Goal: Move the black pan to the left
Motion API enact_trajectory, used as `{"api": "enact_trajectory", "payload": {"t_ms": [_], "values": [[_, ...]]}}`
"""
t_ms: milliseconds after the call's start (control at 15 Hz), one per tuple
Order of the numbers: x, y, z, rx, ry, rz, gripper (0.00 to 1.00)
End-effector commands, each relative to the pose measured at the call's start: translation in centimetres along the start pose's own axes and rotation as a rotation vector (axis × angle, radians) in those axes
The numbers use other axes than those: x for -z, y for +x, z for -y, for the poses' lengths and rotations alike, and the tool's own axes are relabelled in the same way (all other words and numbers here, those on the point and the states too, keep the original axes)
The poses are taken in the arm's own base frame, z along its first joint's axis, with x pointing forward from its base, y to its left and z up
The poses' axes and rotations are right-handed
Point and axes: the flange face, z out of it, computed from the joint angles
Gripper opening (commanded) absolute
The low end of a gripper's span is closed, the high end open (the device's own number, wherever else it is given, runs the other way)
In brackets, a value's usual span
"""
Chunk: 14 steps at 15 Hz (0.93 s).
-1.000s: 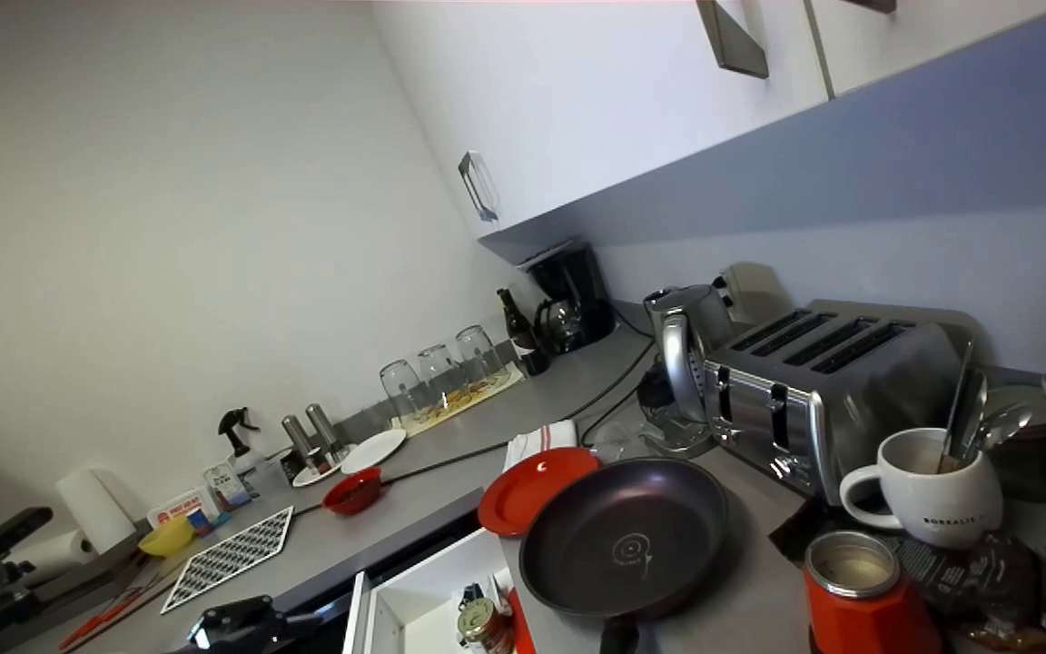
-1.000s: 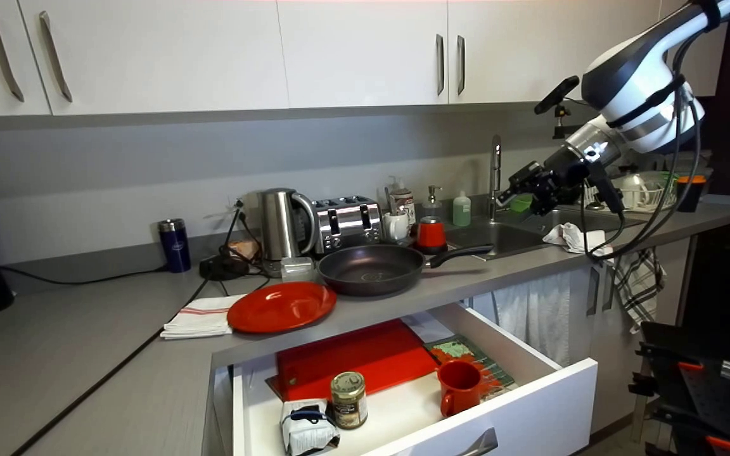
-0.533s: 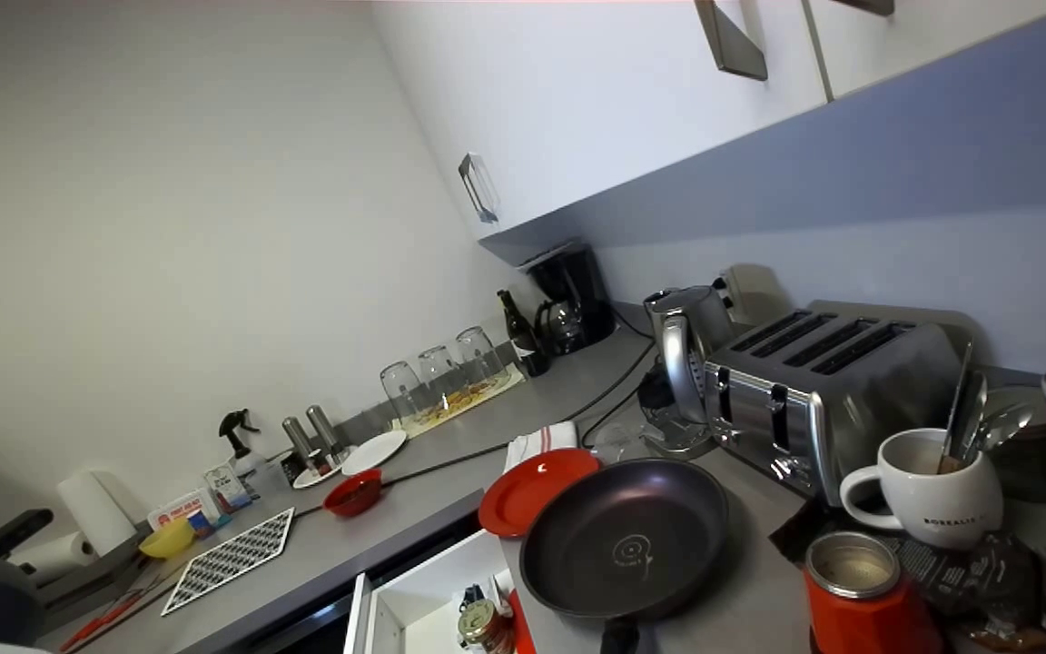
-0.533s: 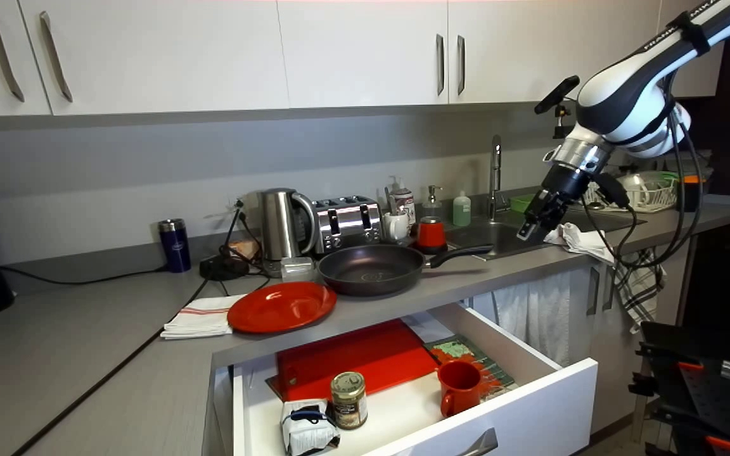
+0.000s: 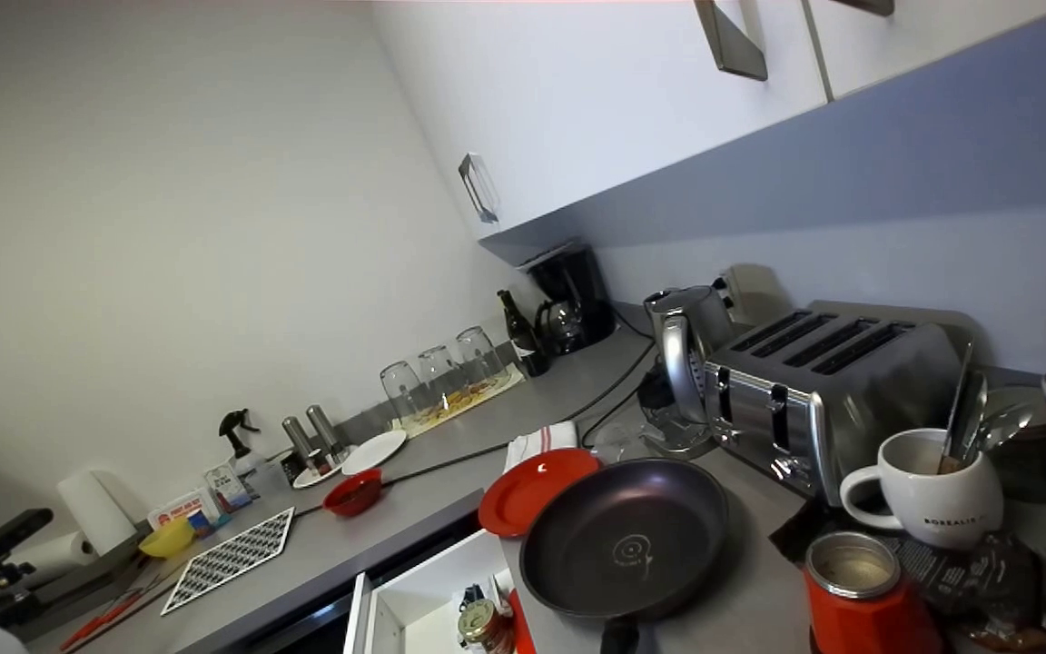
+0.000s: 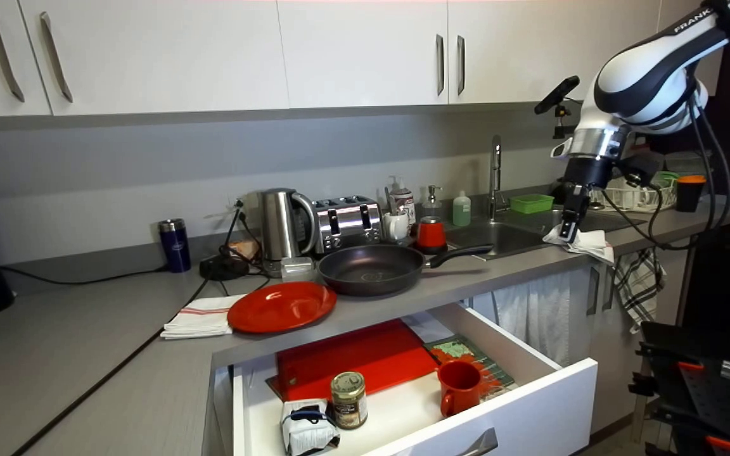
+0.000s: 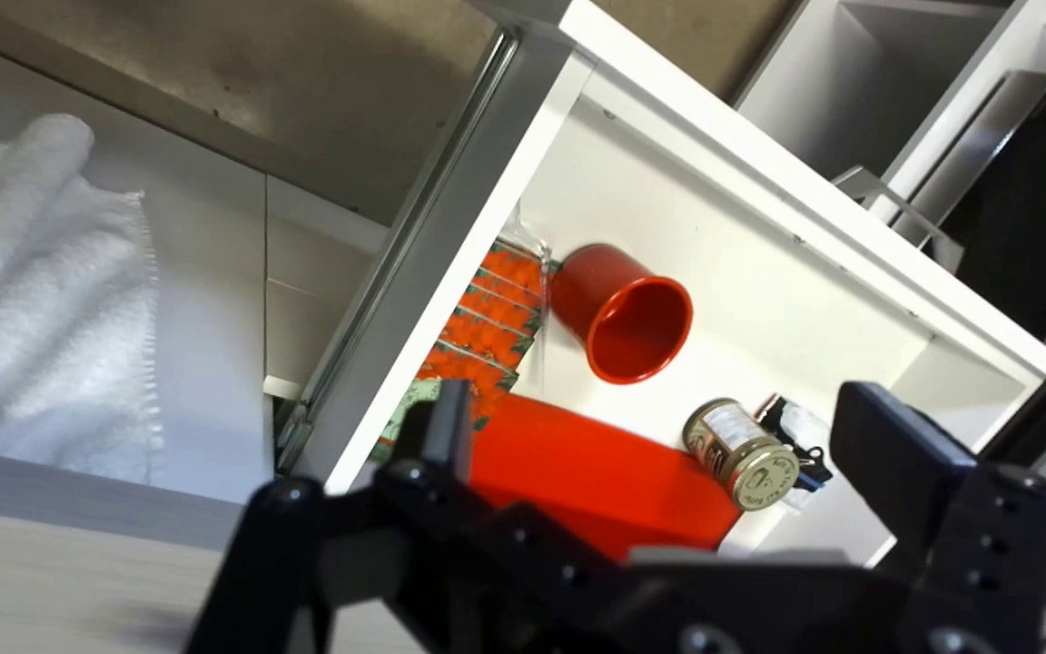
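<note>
- I find the end effector (image 7: 659,413) with its fingers (image 7: 900,463) spread wide apart in the wrist view; it has hold of nothing.
- In an exterior view it hangs from the arm (image 6: 637,82), fingertips down, in front of a white cloth (image 6: 590,244) by the sink (image 6: 498,239); I cannot tell whether they touch it.
- I see the black pan (image 6: 365,275) flat on the table (image 6: 86,354), well apart from the end effector and to its left in that view; the handle (image 6: 463,252) points towards the end effector's side.
- A red canister (image 6: 431,235) stands near that handle, between pan and end effector as seen there.
- I note the red plate (image 6: 281,307) just past the pan, farther from the end effector; contact between plate and pan I cannot confirm.
- A folded napkin (image 6: 200,316) lies beyond the plate, farther out.
- The kettle (image 6: 278,231) and toaster (image 6: 349,223) stand behind the pan, on the same side of the end effector.
- The drawer (image 6: 511,421) stands open, below and left of the end effector in an exterior view; in the wrist view I look into it past the fingers: a red mug (image 7: 639,327), a jar (image 7: 741,454) and a flat red board (image 7: 591,472) are inside.
</note>
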Motion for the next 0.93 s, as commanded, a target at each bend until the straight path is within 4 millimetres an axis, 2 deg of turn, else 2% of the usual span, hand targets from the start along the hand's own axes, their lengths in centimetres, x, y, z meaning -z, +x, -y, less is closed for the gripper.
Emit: {"api": "enact_trajectory", "payload": {"t_ms": [0,67,267,867], "values": [[0.49,-0.79,1.82,0.073,-0.014,0.038,1.0],[0.06,-0.27,0.95,0.032,-0.004,0.021,1.0],[0.09,-0.38,1.6,0.052,-0.01,0.029,1.0],[0.1,-0.38,1.61,0.057,-0.01,0.029,1.0]]}}
